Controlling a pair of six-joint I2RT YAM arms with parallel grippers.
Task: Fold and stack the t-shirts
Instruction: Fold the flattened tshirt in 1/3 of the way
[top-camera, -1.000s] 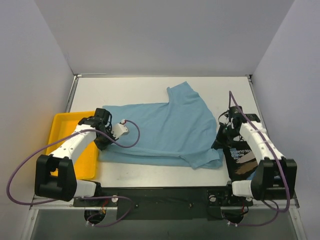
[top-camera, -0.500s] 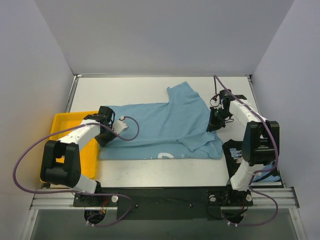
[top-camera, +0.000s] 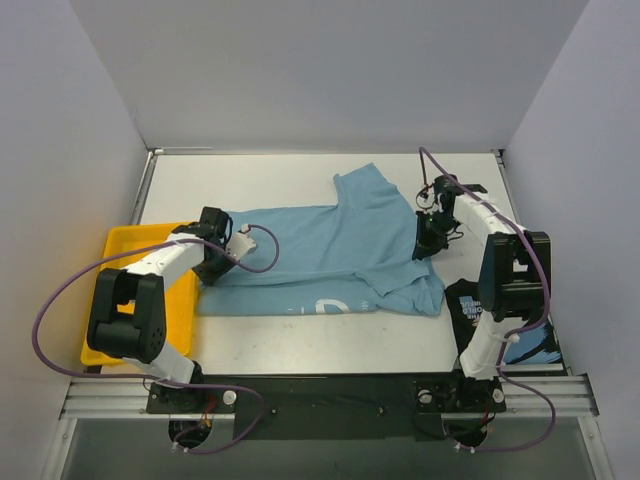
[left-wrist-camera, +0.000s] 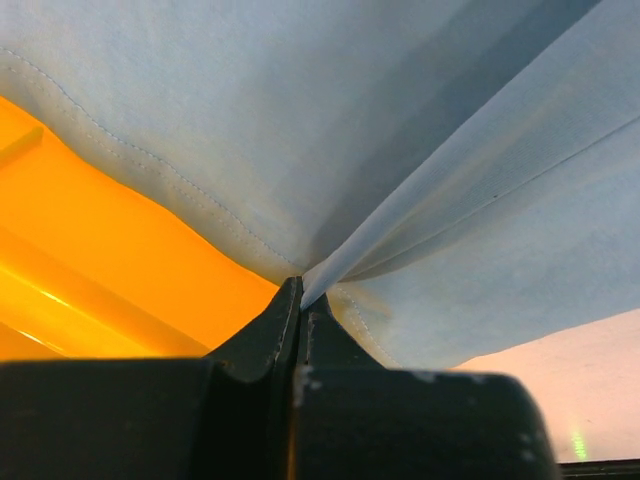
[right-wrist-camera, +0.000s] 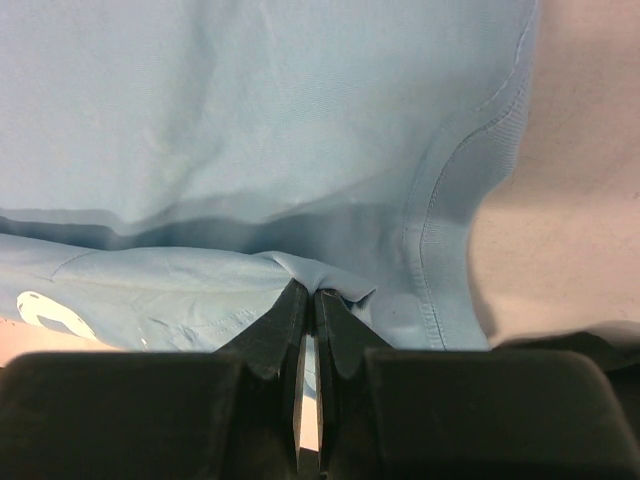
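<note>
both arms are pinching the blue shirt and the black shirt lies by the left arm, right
No: the black shirt lies by the right arm, as the top external view shows. The left fingers and right fingers do both pinch the light blue shirt.

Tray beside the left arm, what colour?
The tray is yellow; the top external view shows it best.

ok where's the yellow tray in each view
top external: the yellow tray sits at the left, beside the shirt's left edge.
left wrist: it fills the lower left, below the stitched hem.
right wrist: not in view.
shared landmark: the light blue t-shirt, seen in all three.
</note>
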